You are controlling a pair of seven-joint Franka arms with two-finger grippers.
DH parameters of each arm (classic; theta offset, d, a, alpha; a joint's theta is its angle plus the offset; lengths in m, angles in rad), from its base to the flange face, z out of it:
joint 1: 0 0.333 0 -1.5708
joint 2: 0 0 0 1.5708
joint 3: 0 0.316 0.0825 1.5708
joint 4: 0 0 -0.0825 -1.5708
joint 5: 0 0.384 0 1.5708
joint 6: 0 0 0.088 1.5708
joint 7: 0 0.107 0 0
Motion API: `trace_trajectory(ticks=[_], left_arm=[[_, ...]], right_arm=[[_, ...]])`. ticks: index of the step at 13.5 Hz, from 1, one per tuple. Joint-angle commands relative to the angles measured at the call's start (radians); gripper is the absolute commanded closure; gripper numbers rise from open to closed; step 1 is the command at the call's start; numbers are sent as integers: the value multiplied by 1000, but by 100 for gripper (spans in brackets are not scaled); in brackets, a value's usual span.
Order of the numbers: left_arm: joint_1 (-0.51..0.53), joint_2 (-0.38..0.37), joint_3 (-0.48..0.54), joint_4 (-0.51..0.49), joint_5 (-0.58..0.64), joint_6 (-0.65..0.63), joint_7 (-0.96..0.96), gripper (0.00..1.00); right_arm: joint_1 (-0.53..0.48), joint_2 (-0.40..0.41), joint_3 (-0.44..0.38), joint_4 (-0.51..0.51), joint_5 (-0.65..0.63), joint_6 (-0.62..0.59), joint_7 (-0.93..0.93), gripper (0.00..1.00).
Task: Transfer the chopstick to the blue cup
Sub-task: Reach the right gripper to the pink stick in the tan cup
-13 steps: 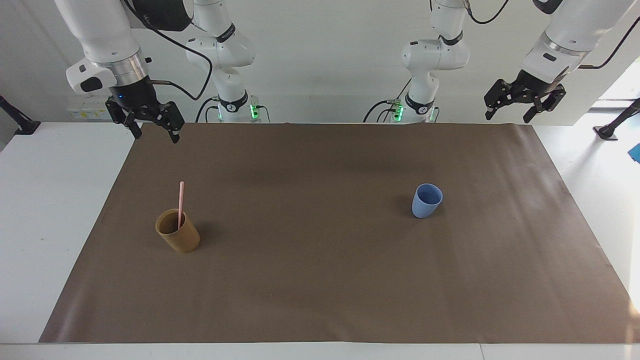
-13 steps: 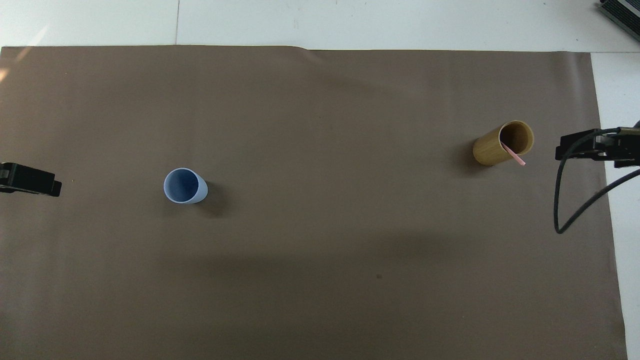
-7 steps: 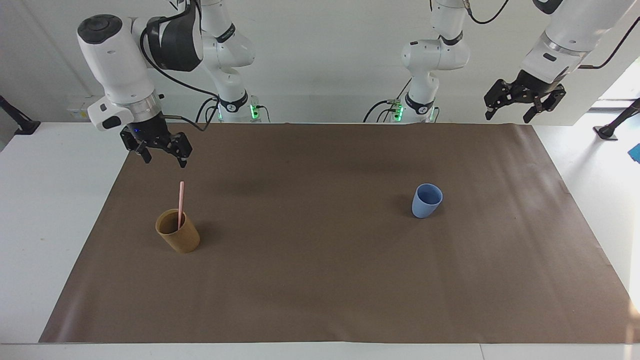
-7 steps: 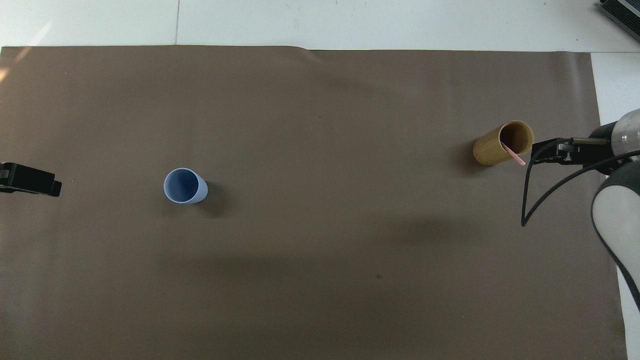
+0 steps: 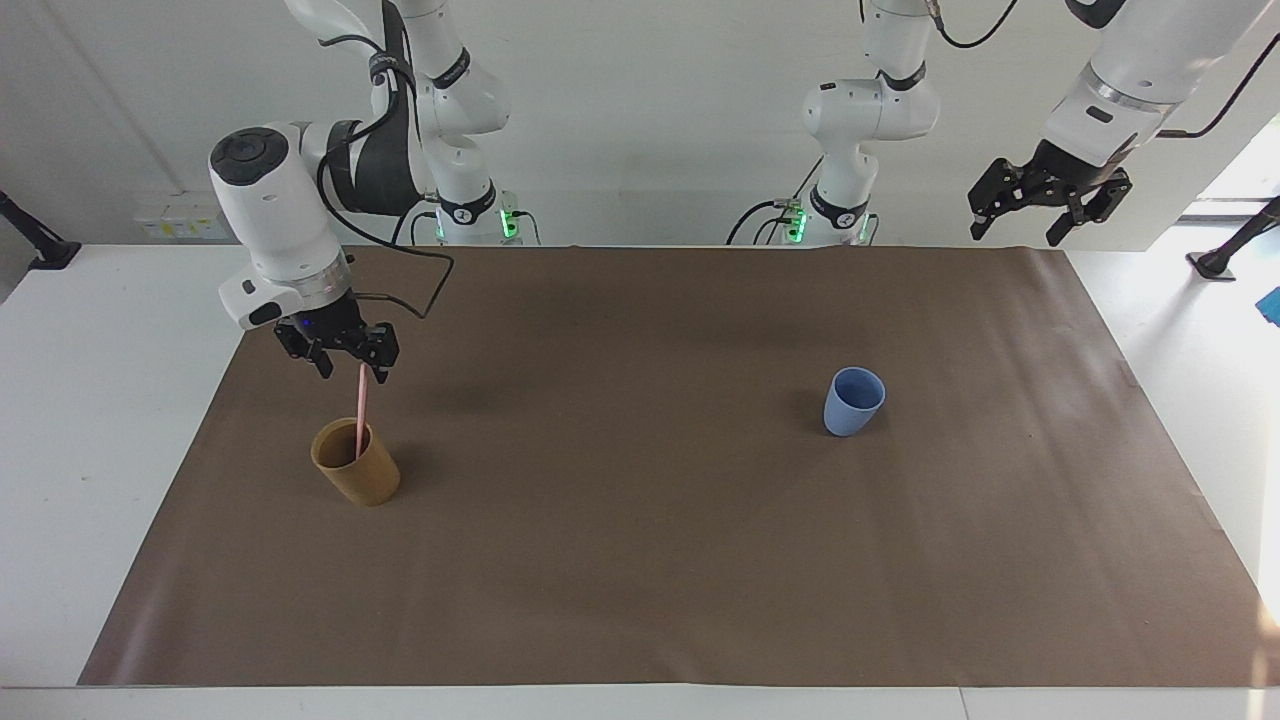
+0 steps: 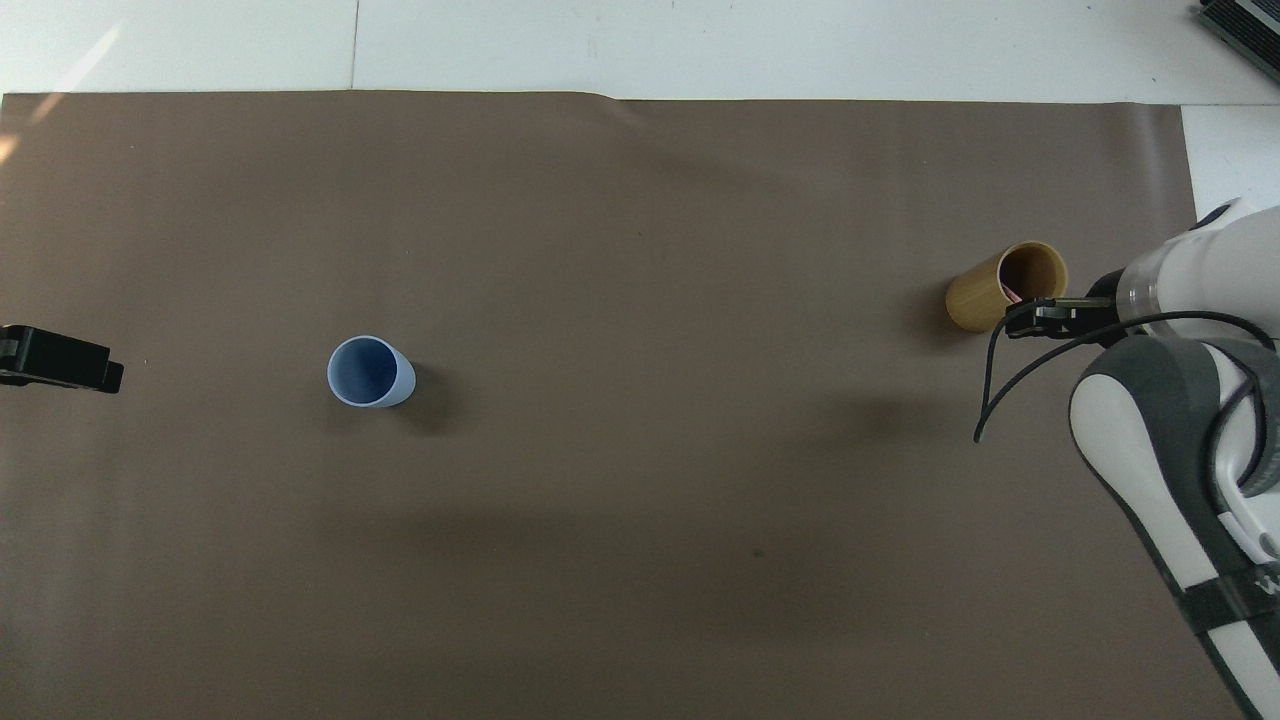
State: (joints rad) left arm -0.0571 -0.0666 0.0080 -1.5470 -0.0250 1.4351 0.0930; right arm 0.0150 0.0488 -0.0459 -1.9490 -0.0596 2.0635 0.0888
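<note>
On the brown mat (image 5: 640, 560) covering the desk (image 5: 110, 400), toward the right arm's end, a tan cup (image 5: 356, 476) stands upright with the chopstick (image 5: 360, 415) in it, the stick leaning on the rim and rising well above it. The right claw (image 5: 347, 366) hangs at the chopstick's top end, one finger on either side of it; I cannot tell whether it grips the stick. Well apart, toward the left arm's end, the blue cup (image 5: 853, 401) stands upright with nothing in it. The left arm waits, its claw (image 5: 1046, 203) raised over the middle of the mat's edge at its own end, fingers spread wide and holding nothing.
</note>
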Motion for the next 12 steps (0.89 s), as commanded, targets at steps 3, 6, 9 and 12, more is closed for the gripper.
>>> trace_trajectory(ticks=[3,6,9,12], left_arm=[[14,-15,-6,-5,-9,-16,4,0],[14,-15,-6,-5,-9,-16,4,0],[14,-15,-6,-5,-9,-16,4,0],[14,-15,-6,-5,-9,-16,4,0]], right_arm=[[-15,0,9,-4,-14,30,-23,89],[-17,14,9,22,-12,27,-12,100],[-18,13,4,59,-8,-5,-17,100],[-17,-1,-3,148,-8,-145,-20,100]])
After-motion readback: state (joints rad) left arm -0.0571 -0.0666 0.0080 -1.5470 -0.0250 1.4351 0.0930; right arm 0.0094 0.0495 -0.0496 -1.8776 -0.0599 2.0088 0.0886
